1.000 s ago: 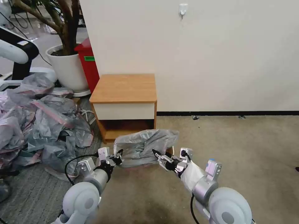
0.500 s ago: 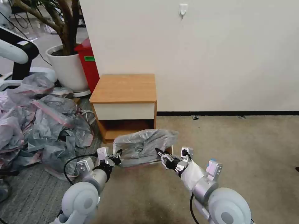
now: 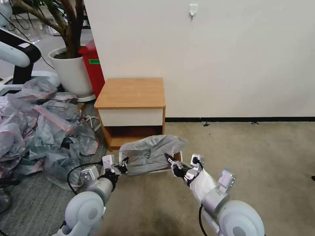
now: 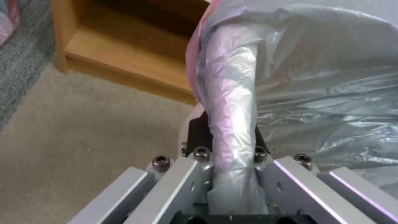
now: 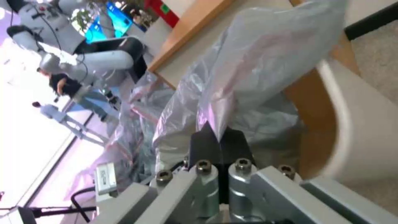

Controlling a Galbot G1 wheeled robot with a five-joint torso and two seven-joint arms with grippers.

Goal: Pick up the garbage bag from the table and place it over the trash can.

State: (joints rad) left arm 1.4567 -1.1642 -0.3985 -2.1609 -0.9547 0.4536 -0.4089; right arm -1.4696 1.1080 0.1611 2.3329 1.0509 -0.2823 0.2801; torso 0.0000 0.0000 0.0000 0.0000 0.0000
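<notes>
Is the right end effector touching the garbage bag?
Touching. In the right wrist view, the right end effector has its black fingers shut on a pinched fold of the garbage bag, which rises straight out from between them.

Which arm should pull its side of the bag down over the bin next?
Probably the right gripper: its side of the bag looks bunched above the bin, whose rim shows bare there. The left gripper grips lower.
</notes>
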